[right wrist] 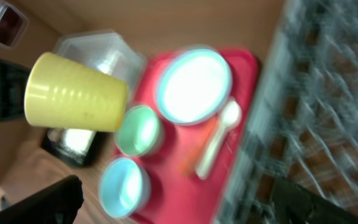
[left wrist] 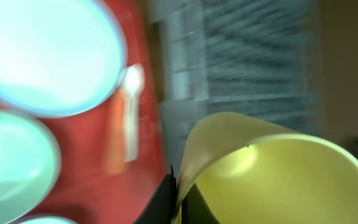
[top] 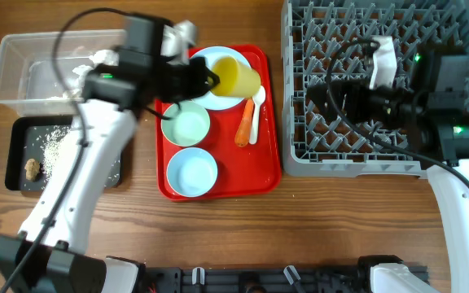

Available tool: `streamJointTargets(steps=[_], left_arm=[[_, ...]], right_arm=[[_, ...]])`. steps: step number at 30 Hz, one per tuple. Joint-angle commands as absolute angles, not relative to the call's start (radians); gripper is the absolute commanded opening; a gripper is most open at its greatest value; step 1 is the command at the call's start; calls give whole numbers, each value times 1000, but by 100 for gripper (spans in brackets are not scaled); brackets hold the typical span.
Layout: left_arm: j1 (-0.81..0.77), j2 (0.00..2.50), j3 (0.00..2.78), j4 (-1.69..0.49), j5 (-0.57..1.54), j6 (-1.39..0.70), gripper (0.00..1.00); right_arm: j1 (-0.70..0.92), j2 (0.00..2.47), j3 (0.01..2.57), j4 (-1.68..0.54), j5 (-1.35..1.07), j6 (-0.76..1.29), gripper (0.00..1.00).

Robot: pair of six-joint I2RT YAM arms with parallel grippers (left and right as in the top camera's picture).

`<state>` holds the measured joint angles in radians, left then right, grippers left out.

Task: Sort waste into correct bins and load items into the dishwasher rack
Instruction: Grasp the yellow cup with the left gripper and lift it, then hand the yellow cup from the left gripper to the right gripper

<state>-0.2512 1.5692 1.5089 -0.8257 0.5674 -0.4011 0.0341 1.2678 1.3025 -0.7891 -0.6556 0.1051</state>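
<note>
Landmark: flat red plastic serving tray, on the wooden tabletop.
Near end of tray: pale blue round bowl; beyond it a pale green round bowl.
Tray's right side: orange carrot beside the white plastic spoon.
Far end of tray: pale blue round plate, with the small yellow plastic cup held on its side above it.
Left fingers: pinching the cup's rim, one inside, one outside.
Right fingers: over the grey-blue pegged dishwasher rack, right of the tray; cannot tell whether spread or pressed together.
Step, as judged: loading the cup.
Next move: likely carry it right across the tray to the rack and set it mouth down among the pegs.
</note>
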Motion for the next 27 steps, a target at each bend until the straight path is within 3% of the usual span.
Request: streamJointTargets(steps=[1,6,13,22,27], left_arm=[[-129,1572,1513,-750,1175,-344,4],[-116,1571,1513,-616,1486,-345,4],[-125,1571,1513,-616,1453,-344,4],[-127,1573,1511,-620,1374,-344,4],[-129,1573,1511,-646,1314,-345,4]], right_arm=[[36,1312,1316,-614,-1002,107,100],[104,1425,1316,-224,-1308,228,100],[276,1480,1316,40,-1330,353,100],[228,1480,1316,165,-1415,446,98],[239,1480,1316,169,-1415,448,87]])
